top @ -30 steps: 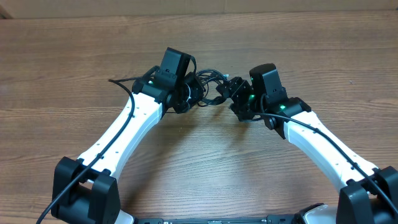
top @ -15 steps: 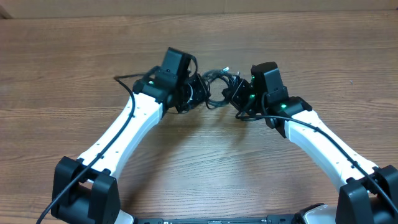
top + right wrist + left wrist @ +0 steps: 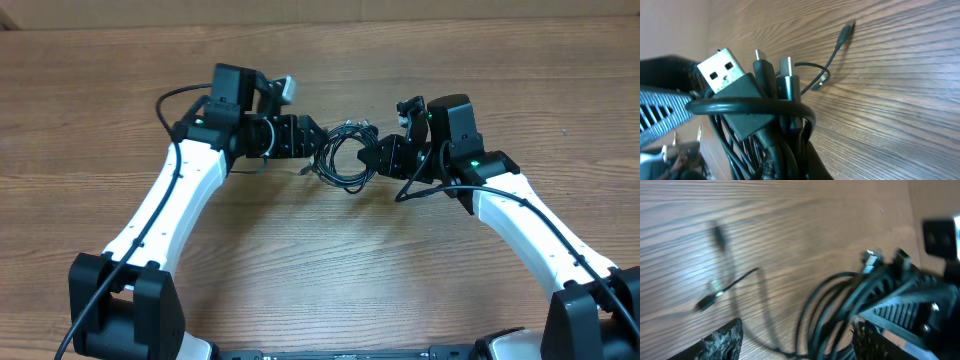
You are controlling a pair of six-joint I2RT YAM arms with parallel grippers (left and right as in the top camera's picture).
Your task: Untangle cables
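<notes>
scene: two white and black robot arms, the left arm (image 3: 170,200) and the right arm (image 3: 530,230), reach in from the near edge of a wooden table (image 3: 320,280) and meet towards its far half.
cables: thin black cables (image 3: 343,160) hang in a small tangled loop above the table, between the two grippers.
left gripper: the left gripper (image 3: 308,138) points at the loop from the loop's left side, just beside it. in the left wrist view its jaws stand spread wide apart. several cable strands curve through the gap between them, and neither jaw can be seen pressing on a strand.
right gripper: the right gripper (image 3: 380,157) meets the loop at its right side. its jaws are pressed together, pinching the cables. in the right wrist view the bundle rises straight out of the dark fingertips at the bottom edge.
plug ends in the bundle: in the right wrist view a wide silver plug (image 3: 722,65) with two square holes stands up from the bundle. two narrower plugs (image 3: 786,67) stand side by side just beside it. one strand is looped around all three.
loose end: a thin strand trails away from the bundle in the air and ends in a small dark plug (image 3: 847,29) hanging above the table.
left wrist view: blurred. it shows another small plug end (image 3: 707,301) hanging above the wood, apart from the loop. whether this is the same loose end cannot be told.
</notes>
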